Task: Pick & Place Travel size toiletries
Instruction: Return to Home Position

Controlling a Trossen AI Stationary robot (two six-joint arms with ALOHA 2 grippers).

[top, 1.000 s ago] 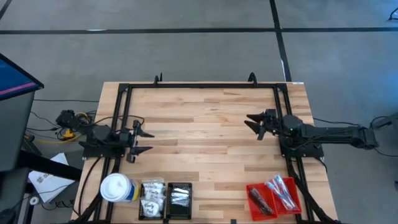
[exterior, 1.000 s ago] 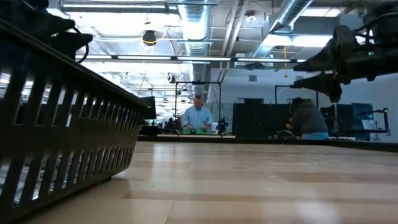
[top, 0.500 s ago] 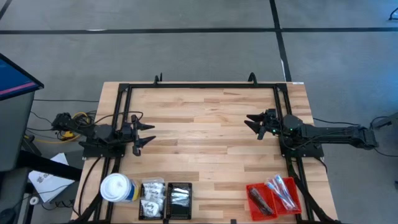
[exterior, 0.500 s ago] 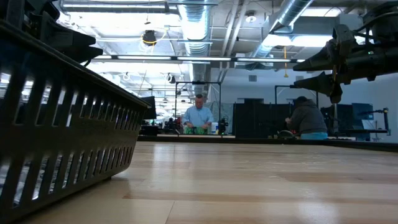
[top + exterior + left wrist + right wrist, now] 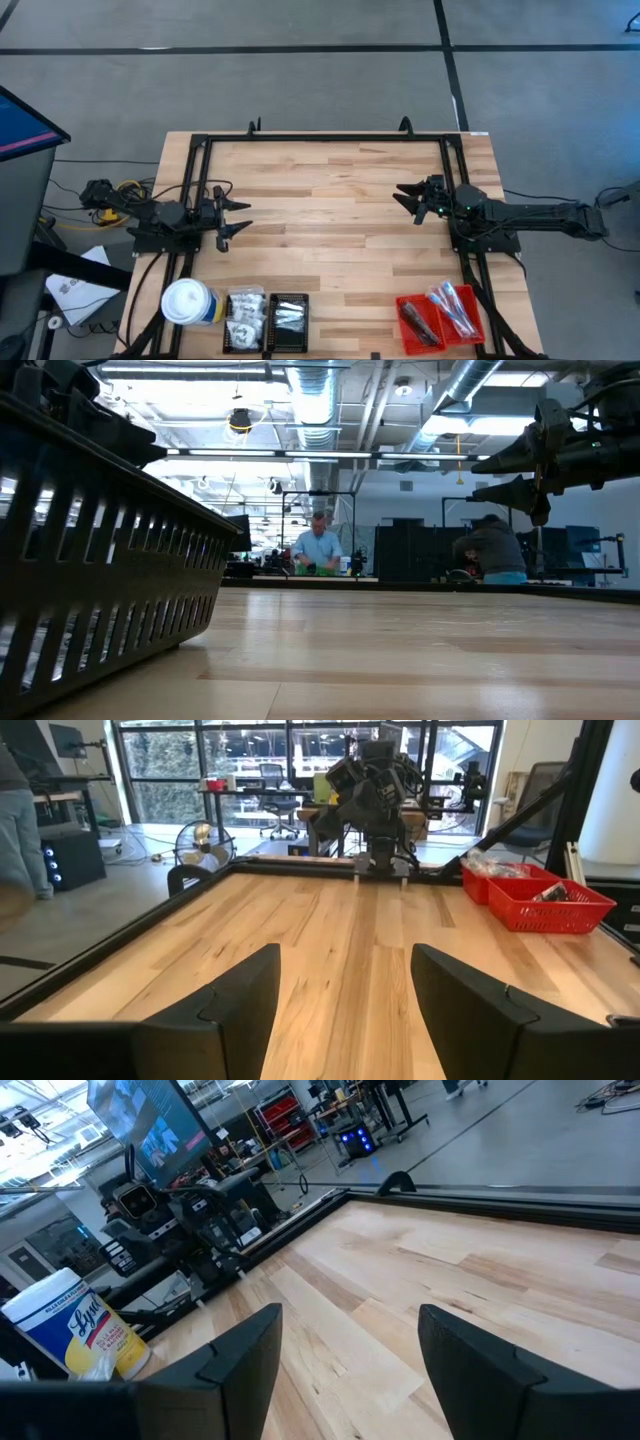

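Four bins sit along the near edge of the worktop [image 5: 330, 220], well apart from both grippers; beside a white-topped canister [image 5: 188, 302] at the near left corner, the left black bin [image 5: 227, 325] holds white puffy packets [image 5: 245, 308]; touching it, the right black bin [image 5: 306, 325] holds silvery sachets [image 5: 289, 317]; at the near right corner the left red bin [image 5: 401, 305] holds dark bars [image 5: 418, 322], and the right red bin [image 5: 478, 312] against it holds blue, red and white sticks [image 5: 452, 303]. Farther in, at mid-depth, the left gripper [image 5: 246, 216] hangs by the left rail with its fingers spread wide, empty and touching nothing; opposite it, the right gripper [image 5: 399, 194] hangs by the right rail above the wood, fingers likewise spread and empty; the two point inward at each other across bare boards. Beyond the far edge, two people [image 5: 318, 548] stand at benches deep in the room.
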